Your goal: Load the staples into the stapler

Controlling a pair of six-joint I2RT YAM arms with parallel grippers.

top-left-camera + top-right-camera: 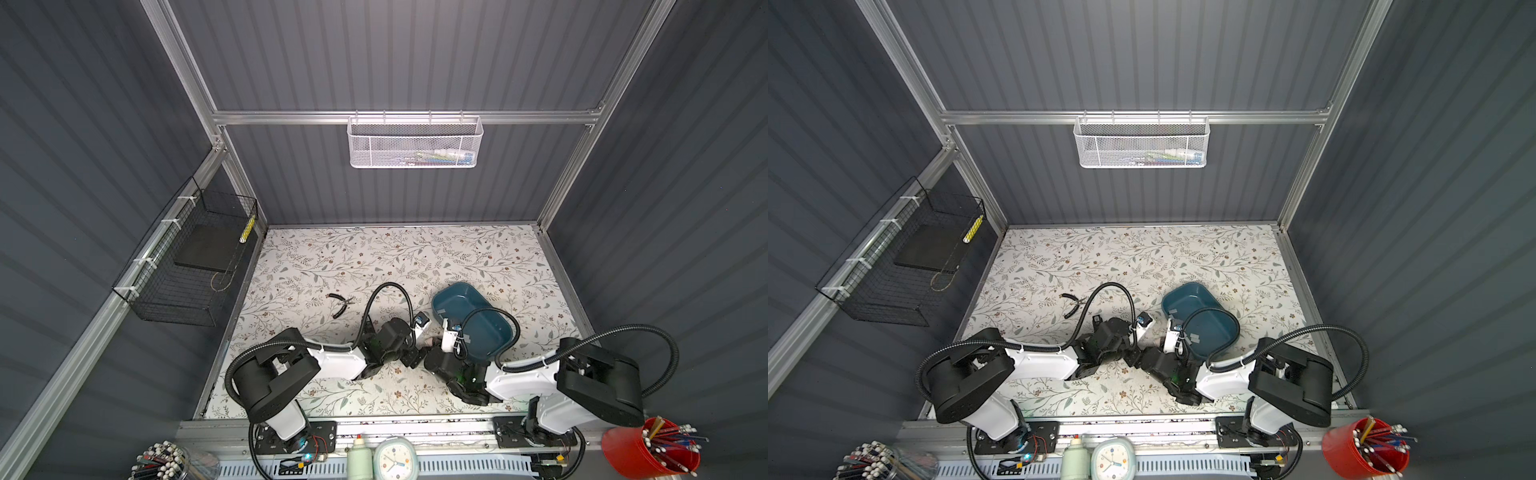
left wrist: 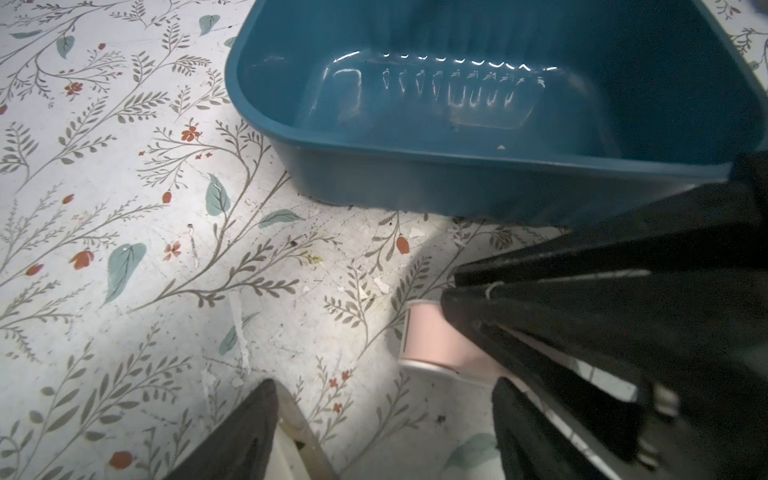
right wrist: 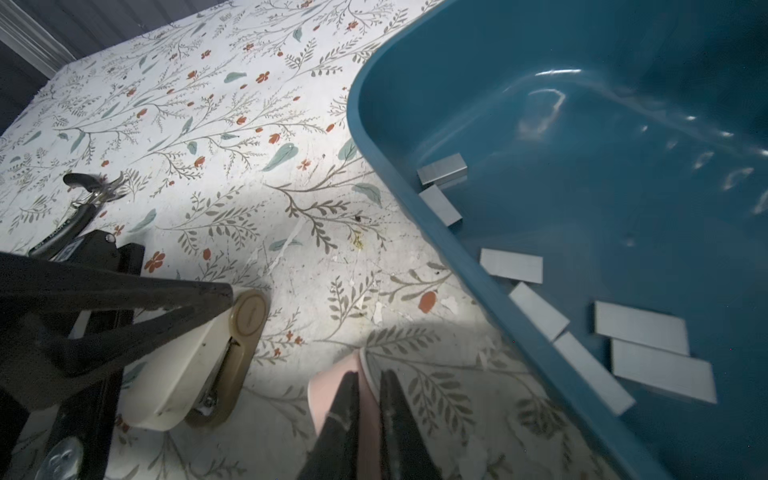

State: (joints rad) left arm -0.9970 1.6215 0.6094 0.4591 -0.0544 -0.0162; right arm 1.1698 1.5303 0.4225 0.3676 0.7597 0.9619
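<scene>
Right hand (image 3: 370, 376), low beside the deep teal plastic tub (image 3: 357, 124), is pinched shut on a small pink-and-white plastic stapler (image 2: 432, 340); so thin a grip may slip. Left hand (image 2: 382, 386), fingers spread, has one finger against a cream plastic stapler (image 3: 187, 365) nearby, so the hands could collide. Flat grey metal staples (image 3: 511, 266) lie inside the tub.

Tub (image 3: 540, 50): glossy teal plastic. Staples (image 3: 511, 266): matt grey metal. Cream stapler (image 3: 183, 365) and pink stapler (image 3: 322, 390): smooth plastic, faint sheen. Table (image 3: 232, 232): floral printed covering, scuffed and flaking.
</scene>
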